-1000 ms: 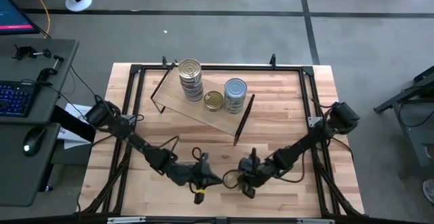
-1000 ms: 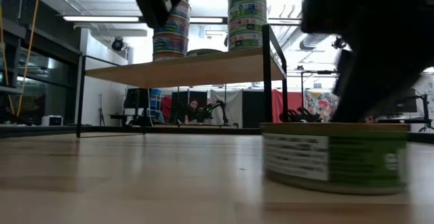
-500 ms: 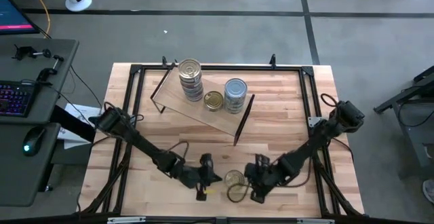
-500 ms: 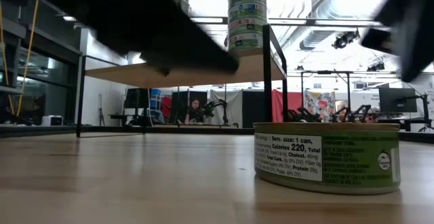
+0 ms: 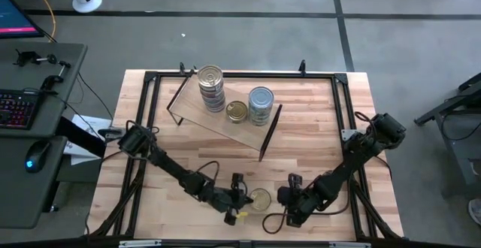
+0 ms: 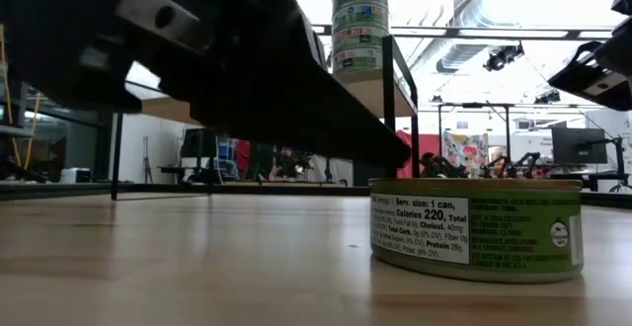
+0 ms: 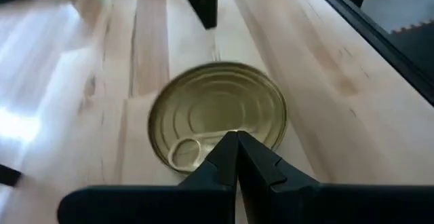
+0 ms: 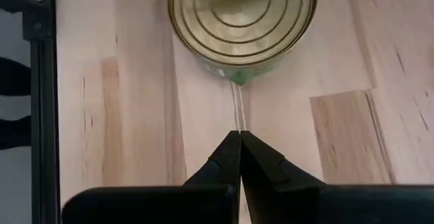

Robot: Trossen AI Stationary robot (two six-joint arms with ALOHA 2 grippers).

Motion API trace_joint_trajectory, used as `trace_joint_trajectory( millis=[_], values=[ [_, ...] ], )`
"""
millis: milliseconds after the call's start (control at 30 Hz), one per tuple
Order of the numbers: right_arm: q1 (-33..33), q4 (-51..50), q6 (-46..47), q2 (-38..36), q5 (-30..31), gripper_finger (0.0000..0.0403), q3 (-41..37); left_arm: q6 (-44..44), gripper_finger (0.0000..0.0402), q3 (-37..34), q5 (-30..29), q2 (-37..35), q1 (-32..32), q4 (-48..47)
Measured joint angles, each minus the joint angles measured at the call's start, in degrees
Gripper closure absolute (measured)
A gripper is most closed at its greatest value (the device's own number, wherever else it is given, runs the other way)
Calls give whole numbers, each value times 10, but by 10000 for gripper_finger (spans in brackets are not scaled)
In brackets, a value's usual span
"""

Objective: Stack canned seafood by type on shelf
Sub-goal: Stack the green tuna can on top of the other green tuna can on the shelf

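Observation:
One flat tin with a gold pull-tab top [image 5: 260, 198] and a green label [image 6: 479, 229] stands on its base on the tabletop near the near edge. My left gripper [image 5: 240, 196] is shut just to the tin's left, with its tips [image 7: 237, 137] at the rim of the gold top [image 7: 217, 112]. My right gripper [image 5: 288, 196] is shut [image 8: 239, 134] and stands to the tin's [image 8: 242, 17] right, apart from it. On the shelf [image 5: 199, 109] are a silver-topped stack [image 5: 211, 83], a single gold-topped tin [image 5: 236, 111] and a pale-blue-topped stack [image 5: 261, 101]. My left gripper comes at the tin level and low from the table's left, its shut tips at the rim of the top [image 7: 203, 163]. I cannot tell whether they touch it. The tin stands flat on the table.
The shelf's black wire legs [image 6: 387, 109] stand on the far half of the table. A black metal frame [image 5: 240, 74] runs round the tabletop. Bare wood lies between the shelf and the tin. A desk with a keyboard [image 5: 15, 109] stands beyond the left edge.
My right gripper, which stood over the tin a second ago, has drawn back from it toward the table's right and near edge and now stands apart. My left gripper has moved right, up to the tin. The tin has stayed on the table.

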Motion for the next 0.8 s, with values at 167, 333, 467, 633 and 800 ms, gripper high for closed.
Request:
trace_joint_trajectory(
  millis=[167,333,467,633,800],
  values=[
    [-8,5,-2,5,1,403,0,-26,401,0,6,2,6,-12],
    [-9,26,-25,33,-3,403,0,-19,402,0,10,1,6,-20],
    [-11,59,-32,54,21,403,0,-22,401,1,11,0,6,-41],
    [-16,70,-42,69,22,403,0,-23,402,2,11,-1,6,-67],
    [-21,83,-43,68,50,403,6,-23,402,2,11,-2,9,-88]
  ],
)
